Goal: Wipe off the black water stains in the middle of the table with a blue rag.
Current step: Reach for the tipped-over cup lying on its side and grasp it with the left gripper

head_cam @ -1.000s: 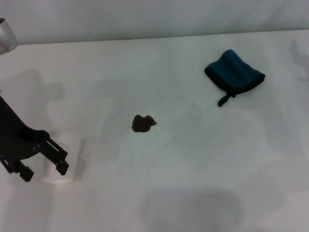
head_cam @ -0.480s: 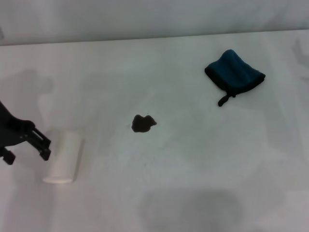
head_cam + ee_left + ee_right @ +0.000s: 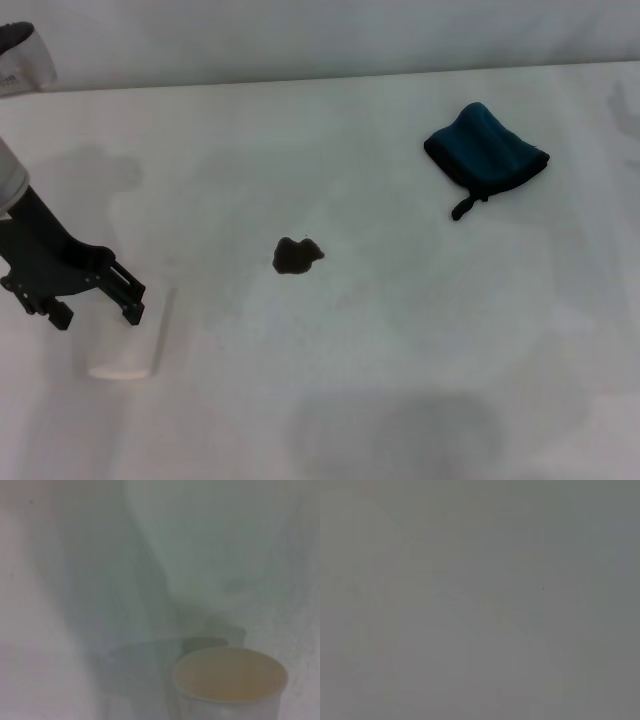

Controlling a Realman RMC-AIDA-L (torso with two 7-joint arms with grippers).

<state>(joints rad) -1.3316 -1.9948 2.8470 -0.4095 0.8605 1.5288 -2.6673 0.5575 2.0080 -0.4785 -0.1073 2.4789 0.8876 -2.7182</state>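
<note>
1. Mid-table (image 3: 400, 330): black water stains (image 3: 296, 256) — one small dark blotch, untouched.
2. Far right: blue rag (image 3: 487, 150) lying folded, well apart from the blotch.
3. Near left: left gripper (image 3: 95, 305) hanging spread, clutching nothing, just over a tipped white cup (image 3: 128, 350).
4. Right gripper — nowhere in sight.

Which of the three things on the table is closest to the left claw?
The white cup, lying on its side directly under the left claw. The black water stains and blue rag sit farther to its right.
</note>
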